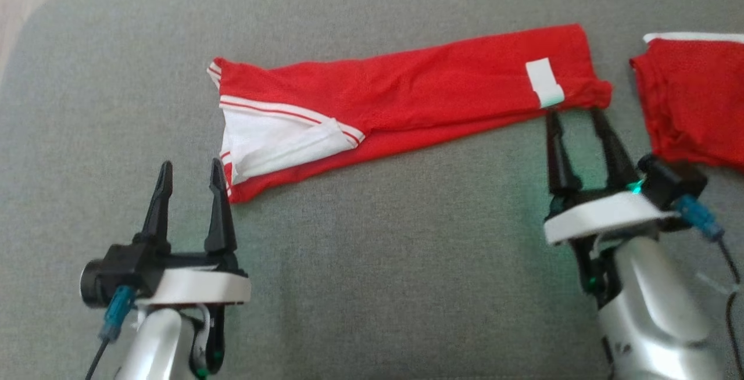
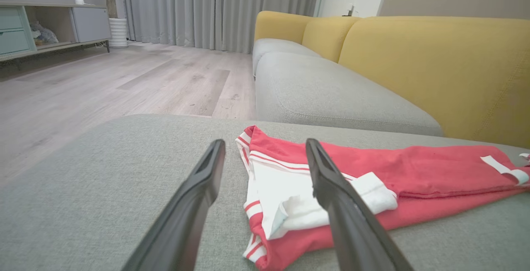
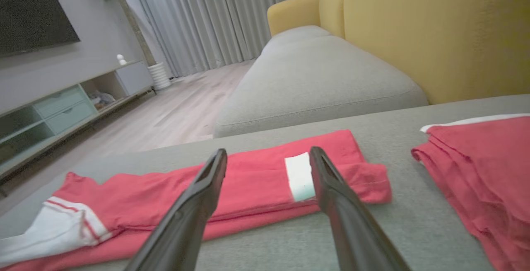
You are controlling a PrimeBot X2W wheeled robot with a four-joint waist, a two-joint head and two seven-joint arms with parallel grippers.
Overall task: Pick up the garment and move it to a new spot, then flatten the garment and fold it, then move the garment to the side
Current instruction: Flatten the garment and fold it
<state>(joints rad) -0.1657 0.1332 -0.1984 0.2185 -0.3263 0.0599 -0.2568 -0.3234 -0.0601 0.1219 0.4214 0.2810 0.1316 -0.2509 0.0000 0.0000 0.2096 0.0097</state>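
floor point(image 2: 103, 84): pale wood | curtains point(image 2: 198, 10): grey | sofa point(image 2: 434, 64): yellow back, grey seats | cabinet point(image 2: 45, 26): low

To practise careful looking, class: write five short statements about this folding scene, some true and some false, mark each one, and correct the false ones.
1. The long red garment lies as a narrow strip on the grey cushion. True.
2. The left tool is shut on the garment's white-striped end. False: it is open and holds nothing, just beside that end.
3. A white label sits near the garment's right end. True.
4. The second red garment lies on top of the long one. False: it lies apart, further right, with bare cushion between.
5. The right tool is open, its fingertips at the garment's near edge. True.
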